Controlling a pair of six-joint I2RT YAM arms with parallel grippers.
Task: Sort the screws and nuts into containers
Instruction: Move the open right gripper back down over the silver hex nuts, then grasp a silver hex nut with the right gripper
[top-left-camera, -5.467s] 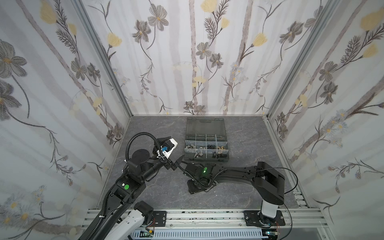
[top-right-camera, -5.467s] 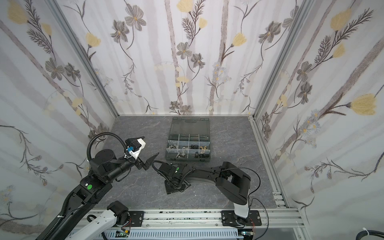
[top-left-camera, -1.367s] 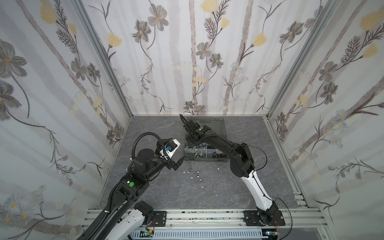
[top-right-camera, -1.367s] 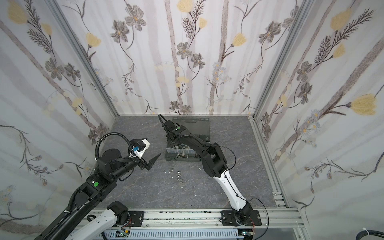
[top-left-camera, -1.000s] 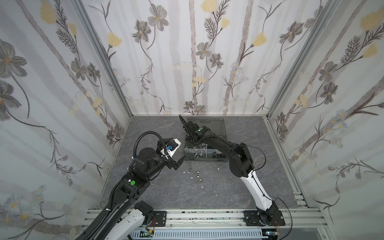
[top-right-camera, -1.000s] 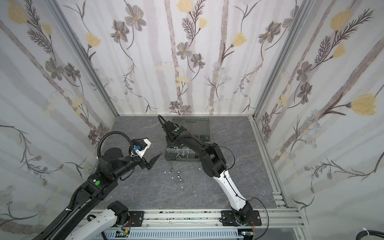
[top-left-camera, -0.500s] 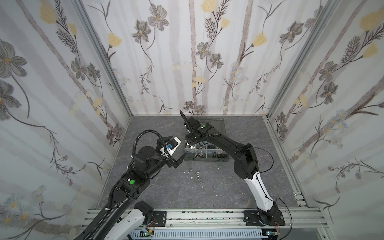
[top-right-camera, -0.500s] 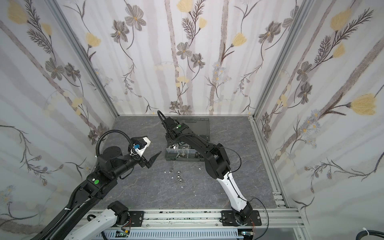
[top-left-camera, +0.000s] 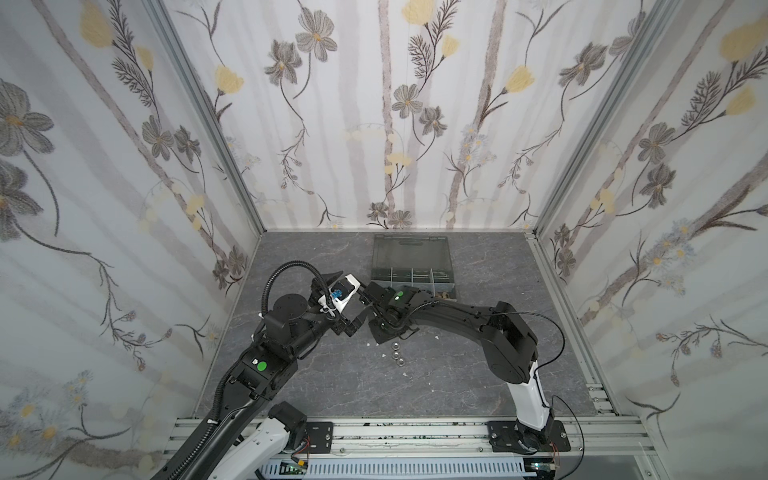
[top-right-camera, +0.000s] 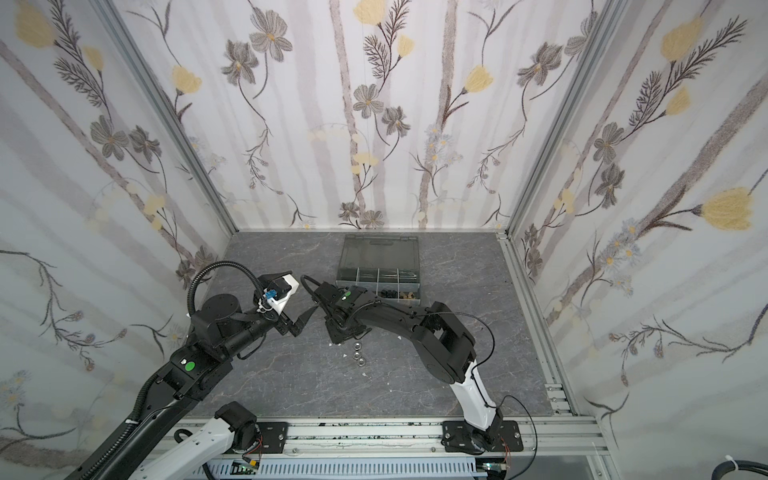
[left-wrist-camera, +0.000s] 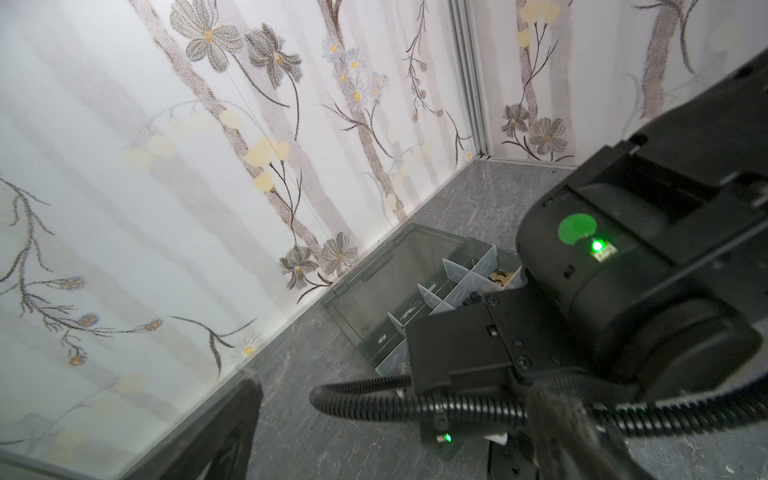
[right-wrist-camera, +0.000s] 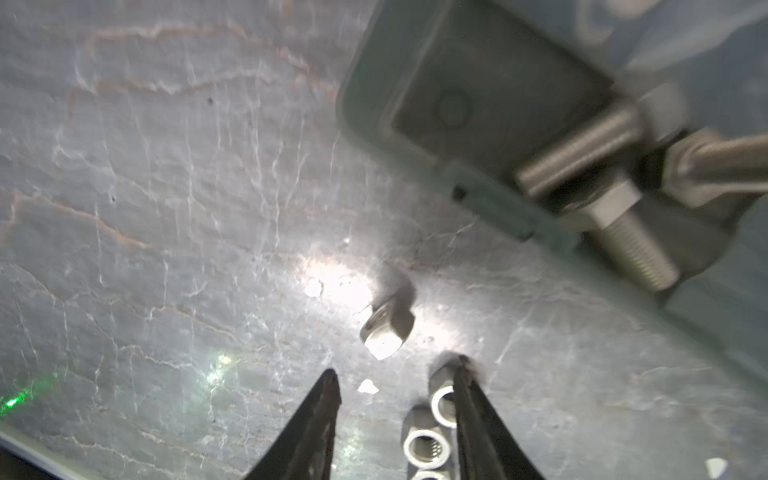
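Note:
The dark grey organizer case (top-left-camera: 411, 266) (top-right-camera: 378, 266) lies at the back with its lid open; its containers hold bolts (right-wrist-camera: 582, 145) and brass-coloured nuts (left-wrist-camera: 498, 277). Four silver hex nuts (top-left-camera: 395, 355) (top-right-camera: 357, 354) lie loose on the floor in front of it. My right gripper (top-left-camera: 384, 330) (right-wrist-camera: 395, 372) hangs low over them, open. One nut (right-wrist-camera: 442, 399) sits against the inside of a finger, another nut (right-wrist-camera: 428, 446) just behind it. One more nut lies ahead of the tips. My left gripper (top-left-camera: 352, 325) (top-right-camera: 300, 322) hovers open and empty beside the right wrist.
White specks (top-left-camera: 436, 337) dot the grey marble-patterned floor (top-left-camera: 332, 374). Flowered walls close in three sides. The right arm's wrist and cable (left-wrist-camera: 623, 291) fill much of the left wrist view, close in front of my left finger (left-wrist-camera: 232, 424).
My right gripper has come down from over the case to the floor by the loose nuts, and its jaws have widened. The left arm has hardly moved.

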